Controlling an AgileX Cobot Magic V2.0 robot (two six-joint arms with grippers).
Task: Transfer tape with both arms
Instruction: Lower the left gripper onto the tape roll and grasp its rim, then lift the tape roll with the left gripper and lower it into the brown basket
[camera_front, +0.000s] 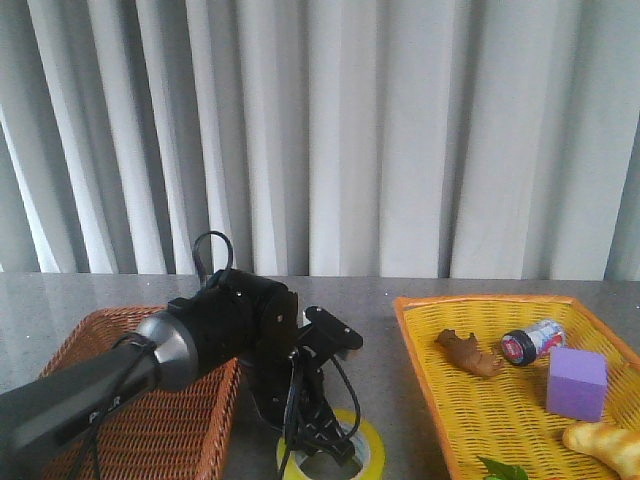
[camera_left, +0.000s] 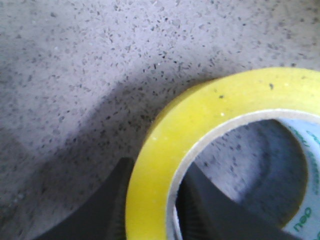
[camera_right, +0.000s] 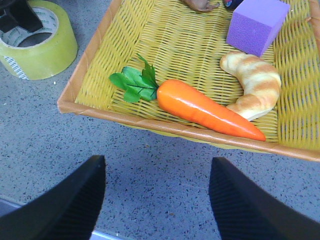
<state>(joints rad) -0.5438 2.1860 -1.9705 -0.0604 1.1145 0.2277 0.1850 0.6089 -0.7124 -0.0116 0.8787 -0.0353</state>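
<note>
Low in the frame, the left gripper (camera_front: 322, 440) straddles the flat-lying tape's (camera_front: 368, 440) wall, fingers closed on it; the right gripper (camera_right: 157, 200) is open.

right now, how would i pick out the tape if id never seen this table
Look at the grey speckled table between the brown wicker basket and the yellow tray. The tape lies flat there under the left hand, one finger inside its core. It is the only yellow ring with a white printed core.
</note>
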